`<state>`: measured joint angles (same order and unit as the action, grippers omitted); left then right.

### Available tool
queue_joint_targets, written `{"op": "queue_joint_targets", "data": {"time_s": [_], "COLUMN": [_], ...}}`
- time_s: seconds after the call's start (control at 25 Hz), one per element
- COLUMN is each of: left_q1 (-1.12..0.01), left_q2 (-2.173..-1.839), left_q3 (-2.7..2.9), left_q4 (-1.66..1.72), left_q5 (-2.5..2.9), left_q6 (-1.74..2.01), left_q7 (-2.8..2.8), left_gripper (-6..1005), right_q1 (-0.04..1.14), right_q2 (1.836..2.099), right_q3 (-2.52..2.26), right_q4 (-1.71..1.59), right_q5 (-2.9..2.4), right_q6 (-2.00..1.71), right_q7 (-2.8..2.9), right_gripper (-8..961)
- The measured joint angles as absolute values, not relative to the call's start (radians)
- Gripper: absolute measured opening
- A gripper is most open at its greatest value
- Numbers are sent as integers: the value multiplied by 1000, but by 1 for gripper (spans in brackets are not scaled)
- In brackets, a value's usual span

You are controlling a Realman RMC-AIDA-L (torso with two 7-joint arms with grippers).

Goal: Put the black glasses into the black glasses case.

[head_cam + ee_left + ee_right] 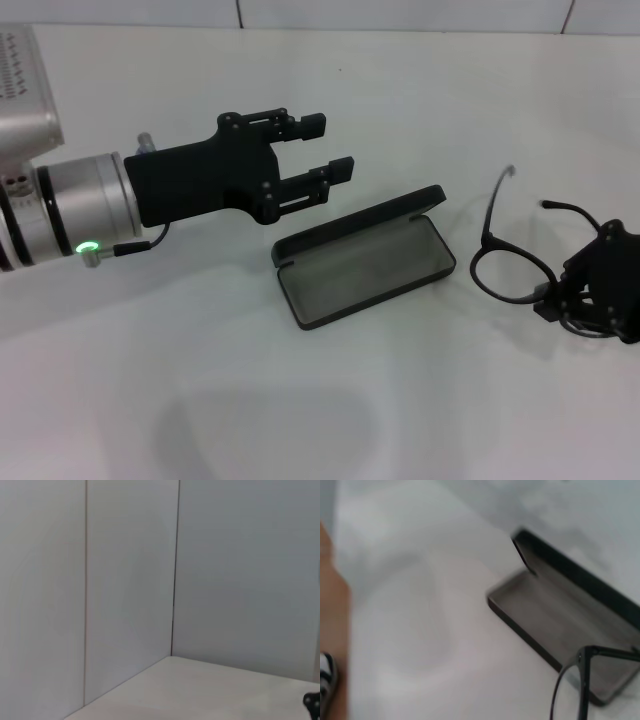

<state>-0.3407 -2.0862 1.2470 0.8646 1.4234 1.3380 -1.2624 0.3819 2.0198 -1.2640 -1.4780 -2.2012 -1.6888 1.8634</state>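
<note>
Right gripper (590, 290) at three o'clock, clenched on the black glasses (515, 262) — lifted just right of the black glasses case (365, 262), lid open. Best carried toward nine o'clock, frame aligned lengthwise, lowered gently. Left gripper (318, 152) — fingers apart, hovering at twelve o'clock.

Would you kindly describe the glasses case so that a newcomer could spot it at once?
On the white table, look in the middle, between the left claw and the black glasses held up by the right claw. The glasses case is the flat black box lying open, grey lining up, lid raised behind.
</note>
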Motion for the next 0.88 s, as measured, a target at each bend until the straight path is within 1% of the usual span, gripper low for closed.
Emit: {"op": "queue_joint_targets", "data": {"time_s": [0.2, 0.48, 0.88], "left_q1": [-351, -377, -516], "left_q2": [-2089, -2084, -2080], "left_q3": [1244, 1242, 1239], "left_q4": [862, 849, 668], "left_q5": [1406, 1339, 1332], "left_q6": [1391, 1566, 1671], "left_q7": [-1262, -1262, -1271], "left_gripper": [576, 577, 577], "right_q1": [355, 363, 366], "right_q2": [2020, 2023, 2023], "right_q3": [-1173, -1175, -1172], "right_q4": [-1394, -1174, -1006], "right_q5": [-2026, -1851, -1703], "right_q6": [-1815, -1776, -1763], "right_q7": [1608, 1343, 1019], "right_gripper": [111, 109, 107]}}
